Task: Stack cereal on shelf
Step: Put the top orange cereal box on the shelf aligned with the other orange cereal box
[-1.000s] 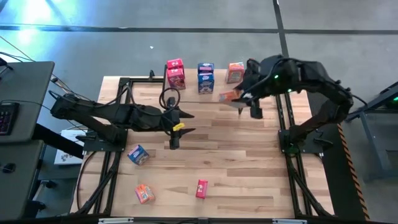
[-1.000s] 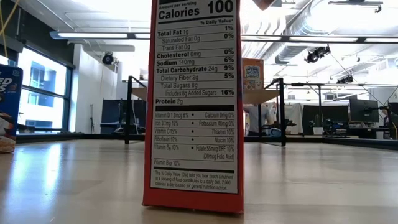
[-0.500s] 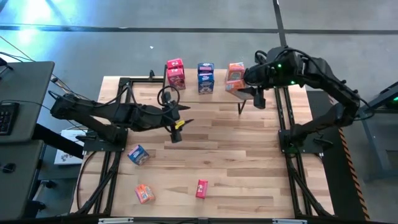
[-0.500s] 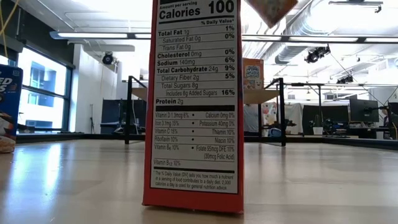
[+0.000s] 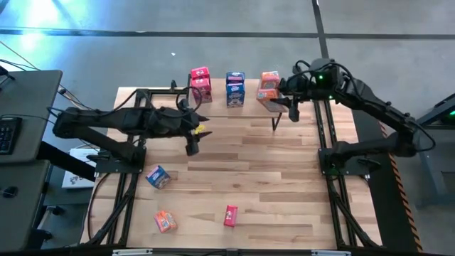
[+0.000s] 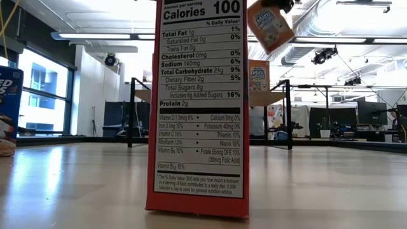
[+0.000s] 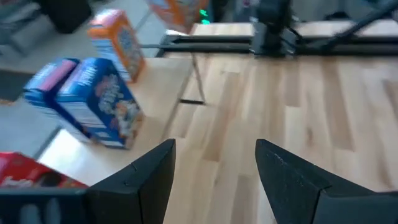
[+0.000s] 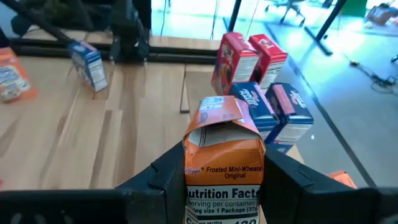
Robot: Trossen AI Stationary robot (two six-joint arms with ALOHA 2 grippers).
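Note:
The shelf [image 6: 275, 98] stands at the table's far edge and bears red cereal boxes [image 5: 200, 82], blue ones [image 5: 235, 88] and an orange one [image 5: 269, 80], all upright. My right gripper [image 5: 279, 99] is shut on another orange cereal box [image 8: 222, 155], in the air just in front of the shelf's right end. My left gripper [image 7: 214, 171] hangs open and empty over the table, near the shelf's left part. Loose on the table are a blue box [image 5: 157, 176], an orange box [image 5: 165, 221] and a red box [image 5: 230, 215]. My right gripper pinches the orange box between its two fingers, on the two faces [image 8: 194, 168] either side of the nutrition panel. The box's flap end [image 8: 219, 115] points away from the gripper. The box is lifted clear and hangs tilted below the gripper [image 6: 270, 25].
The shelf's thin black legs [image 5: 276, 122] stand on the table below the held box. Black frame rails [image 5: 328, 135] run along both table sides. The standing red box [image 6: 197, 108] fills the middle of the low view. Bare wood lies in the table's middle.
My right gripper has carried the orange box toward the far edge and downward, up to the shelf's right end; the box stays tilted in the hold. My left gripper has swung a little toward the far-left, closer to the shelf, still open.

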